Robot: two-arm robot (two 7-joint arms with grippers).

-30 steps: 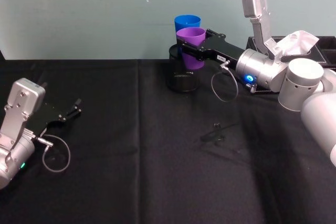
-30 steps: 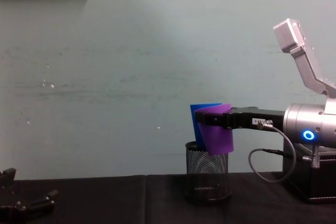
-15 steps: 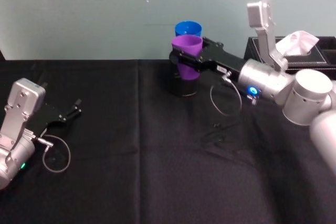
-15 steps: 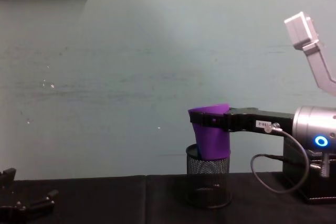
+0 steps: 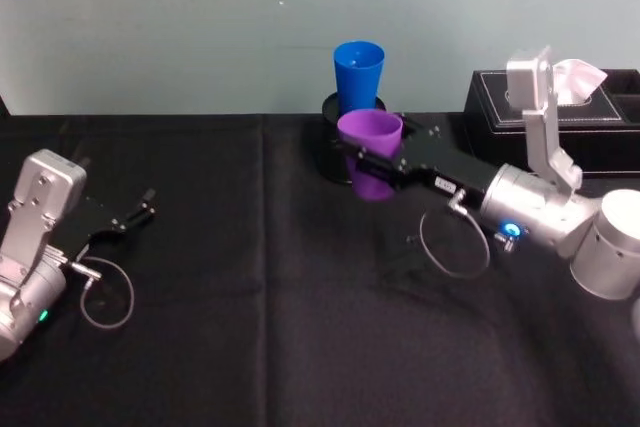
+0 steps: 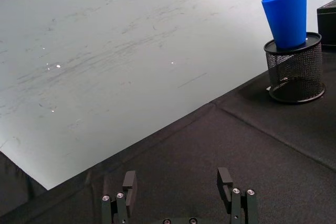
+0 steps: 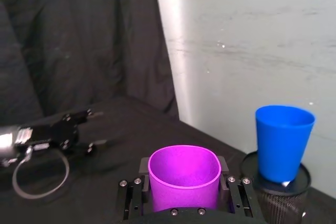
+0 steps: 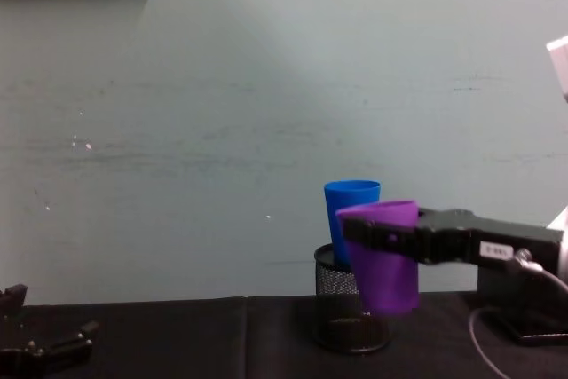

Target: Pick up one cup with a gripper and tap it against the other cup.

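The right gripper point(image 5: 372, 169) clamps the purple cup point(image 5: 370, 135) in the air, near the blue cup point(image 5: 359, 72) that sits on a holder point(image 5: 333, 147). Too hard a tap may topple the blue cup. The left gripper point(image 5: 140, 212) rests aside, jaws apart.

Silver right wrist point(image 5: 535, 209), black hand point(image 5: 372, 164), apparently blue ring point(image 5: 512, 230)

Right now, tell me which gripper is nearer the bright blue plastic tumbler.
Right. The right gripper, shut on the purple plastic tumbler, is just in front of the blue tumbler; the left gripper lies open far to its left.
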